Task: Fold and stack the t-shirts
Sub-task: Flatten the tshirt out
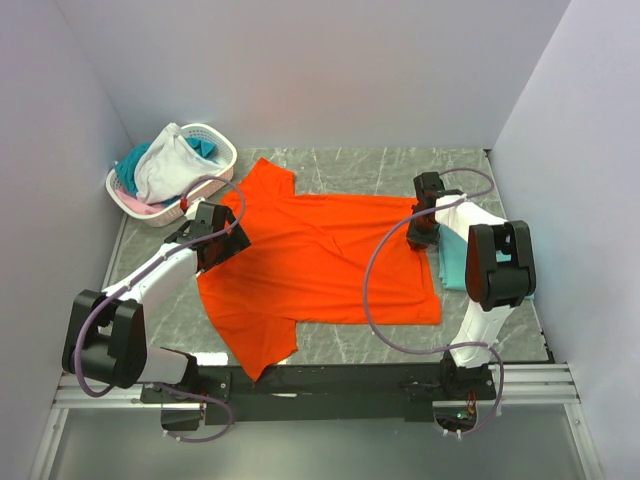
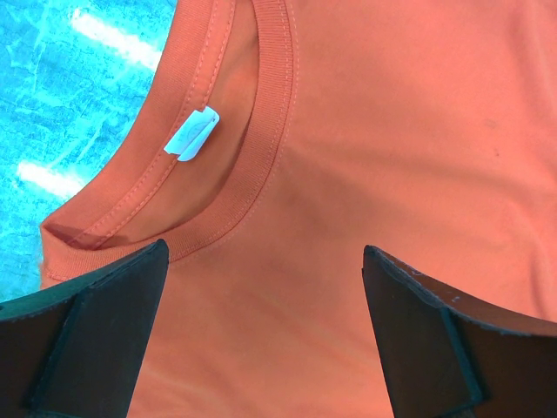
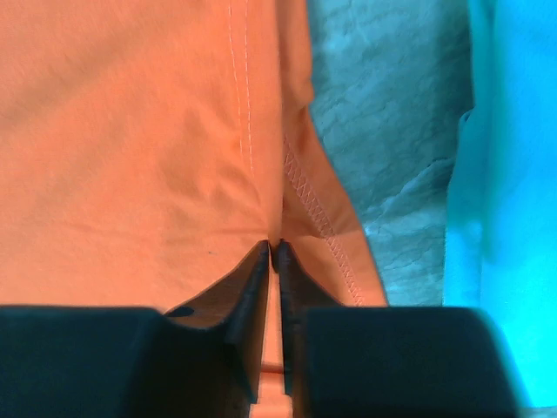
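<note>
Edges: the orange t-shirt lies spread flat on the table, collar to the left and hem to the right; its near sleeve reaches the table's front edge.
Open room: bare marble shows beyond the shirt's far side and along its near right.
Left gripper: spread wide, hovering over the collar, holding nothing.
Right gripper: pressed together, pinching the orange hem.
Wrist views only: a white neck label; hem stitching beside the pinch.
Around: the teal t-shirt lies just beside the hem, under the right arm.
Far left: the basket holds white, teal and pink garments, close to the far sleeve.
</note>
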Controlling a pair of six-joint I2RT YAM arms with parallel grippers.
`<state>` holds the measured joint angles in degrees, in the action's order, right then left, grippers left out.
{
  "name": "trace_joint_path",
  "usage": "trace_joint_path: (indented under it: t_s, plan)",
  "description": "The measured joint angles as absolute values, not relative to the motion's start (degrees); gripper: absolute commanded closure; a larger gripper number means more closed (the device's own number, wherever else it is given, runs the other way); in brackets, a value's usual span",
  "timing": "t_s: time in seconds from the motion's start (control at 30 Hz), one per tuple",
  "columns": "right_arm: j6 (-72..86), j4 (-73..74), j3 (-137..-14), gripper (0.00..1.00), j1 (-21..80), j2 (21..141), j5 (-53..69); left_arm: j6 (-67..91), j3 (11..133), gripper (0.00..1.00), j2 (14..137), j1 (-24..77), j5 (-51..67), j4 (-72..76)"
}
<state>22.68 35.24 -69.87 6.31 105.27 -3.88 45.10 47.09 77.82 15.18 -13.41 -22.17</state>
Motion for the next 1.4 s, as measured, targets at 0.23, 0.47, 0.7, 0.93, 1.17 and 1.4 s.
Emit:
trace_joint_path:
  t_s: [0.23,0.47,0.7,0.93,1.17,1.4]
  plan:
    - [22.87,35.31,-71.0,1.0,6.37,105.58,-6.2,45.1,47.09,0.0,77.82,15.18,-13.41,-22.17]
    - [23.09,37.19,-71.61,1.0,6.39,105.58,-10.13,45.1,47.09,0.01,77.82,15.18,-13.41,-22.15]
    - [23.35,39.42,-73.52,1.0,6.39,105.51,-14.59,45.1,47.09,0.01,77.82,15.18,-13.41,-22.15]
    - [23.29,39.88,-76.05,1.0,6.39,105.49,-15.46,45.1,47.09,0.01,77.82,15.11,-13.43,-22.15]
    - [23.29,39.92,-80.44,1.0,6.39,106.37,-18.11,45.1,47.09,0.01,77.82,15.07,-13.43,-22.15]
    - [23.4,40.05,-81.89,0.95,6.39,112.25,-20.8,45.1,47.09,0.01,77.82,15.07,-13.43,-22.15]
